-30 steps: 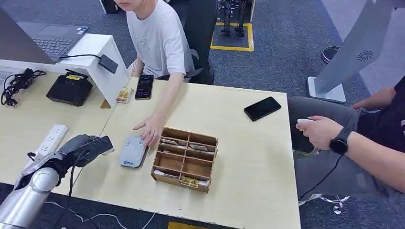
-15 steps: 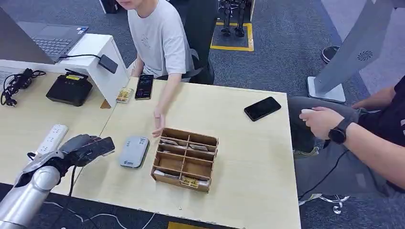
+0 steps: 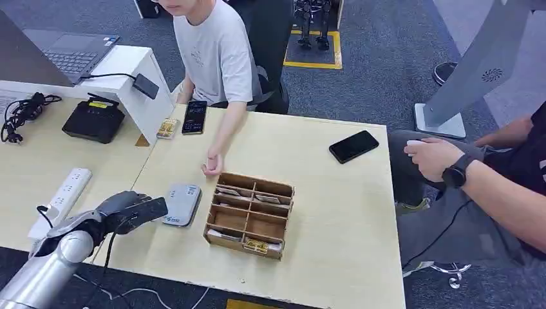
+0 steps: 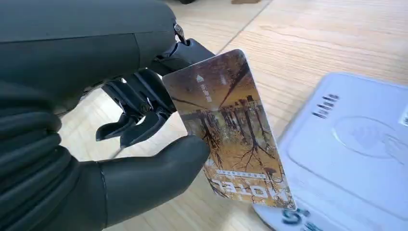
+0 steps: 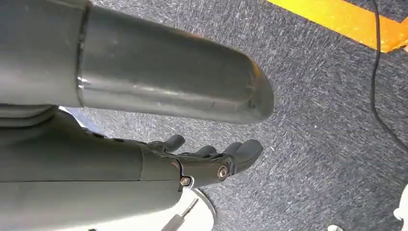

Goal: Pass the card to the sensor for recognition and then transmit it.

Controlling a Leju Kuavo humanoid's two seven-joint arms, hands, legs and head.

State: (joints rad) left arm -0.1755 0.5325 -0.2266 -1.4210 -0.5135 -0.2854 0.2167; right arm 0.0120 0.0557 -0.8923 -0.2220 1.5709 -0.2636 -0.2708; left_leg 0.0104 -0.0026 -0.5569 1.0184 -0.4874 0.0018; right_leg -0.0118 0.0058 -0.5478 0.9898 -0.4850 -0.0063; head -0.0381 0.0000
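Observation:
My left hand (image 3: 126,210) hovers over the table's front left and pinches a card (image 4: 230,134) printed with brown bare trees between thumb and fingers. The card's edge (image 3: 149,209) hangs just left of the grey-white card sensor (image 3: 181,203), and in the left wrist view its lower corner overlaps the sensor's pale top (image 4: 356,154). My right hand (image 5: 202,161) hangs beside my body above grey carpet, fingers loosely extended and holding nothing.
A wooden divided box (image 3: 250,214) holding cards stands right of the sensor. A person's hand (image 3: 212,165) rests behind the box. A white power strip (image 3: 62,195) lies to my left. A black phone (image 3: 353,146) lies at the far right, near a second seated person (image 3: 476,187).
My left hand has carried the card rightward and a little nearer, up to the sensor's edge. The person's hand has drawn back from the sensor to behind the box.

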